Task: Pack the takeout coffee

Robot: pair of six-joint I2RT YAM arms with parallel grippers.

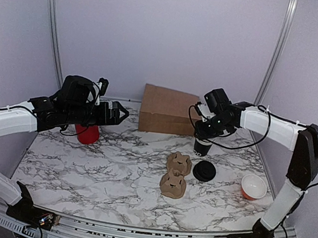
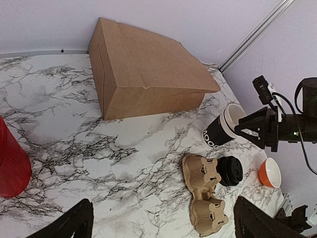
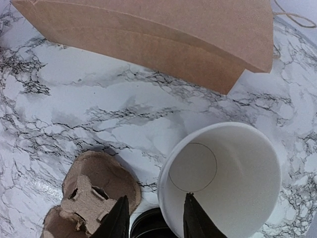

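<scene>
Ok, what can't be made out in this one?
Print on the open black cup: only partly in sight in the left wrist view.
Red cup: cut by the left wrist frame edge, and partly under the left arm from above.
Loose lid: in the right wrist view, mostly cut off by the bottom edge.
Paper bag: no view shows its inside.

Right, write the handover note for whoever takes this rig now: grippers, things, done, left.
Left gripper: open, empty, in the air near the red cup.
Right gripper: open, one finger inside and one outside the rim of the open black cup, not clamped.
Things: the cup stands in front of the brown paper bag. The loose black lid lies on the table next to the cardboard carrier.
Done: nothing packed; no lidded coffee in view.
Left: probably lid the cup, seat it in the carrier, then bag it.
</scene>
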